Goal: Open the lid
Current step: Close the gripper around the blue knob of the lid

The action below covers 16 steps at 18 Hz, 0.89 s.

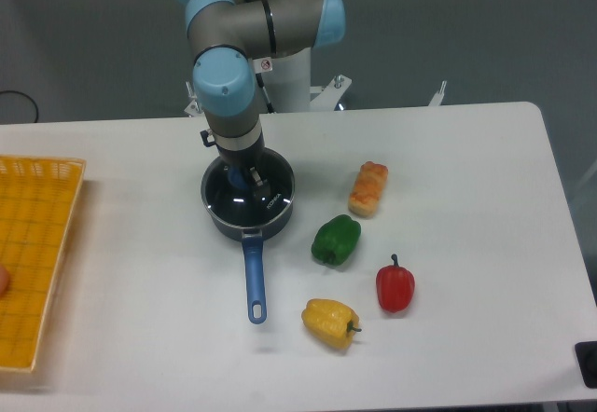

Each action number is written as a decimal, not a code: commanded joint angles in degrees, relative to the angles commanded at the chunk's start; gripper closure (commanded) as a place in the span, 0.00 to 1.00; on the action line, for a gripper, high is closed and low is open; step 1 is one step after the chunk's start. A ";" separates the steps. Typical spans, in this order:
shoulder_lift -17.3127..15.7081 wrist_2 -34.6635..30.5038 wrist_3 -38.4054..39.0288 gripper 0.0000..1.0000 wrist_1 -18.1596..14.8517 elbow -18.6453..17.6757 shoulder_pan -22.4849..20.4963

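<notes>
The dark saucepan (pixel 283 216) with a long blue handle (pixel 254 281) stands left of the table's middle. The lid (pixel 229 203), clear glass with a thin metal rim, rests on the pan's mouth. My gripper (pixel 241 178) reaches straight down onto the lid's centre. Its fingers (pixel 257 185) are closed around the blue knob (pixel 239 176), which shows only partly between them. The arm's wrist hides the back of the pan.
To the right of the pan lie a green pepper (pixel 336 240), a red pepper (pixel 395 285), a yellow pepper (pixel 330 322) and an orange bread-like piece (pixel 369 188). A yellow basket (pixel 33 254) sits at the left edge.
</notes>
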<state>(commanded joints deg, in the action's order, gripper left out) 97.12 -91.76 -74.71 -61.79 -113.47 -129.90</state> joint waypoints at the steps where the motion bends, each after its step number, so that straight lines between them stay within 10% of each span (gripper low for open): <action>1: 0.00 0.00 0.00 0.27 0.00 0.09 -0.09; 16: -0.09 0.09 0.09 0.38 -0.09 0.09 -0.09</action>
<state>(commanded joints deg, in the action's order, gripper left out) 97.03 -91.67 -74.62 -61.87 -113.38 -129.99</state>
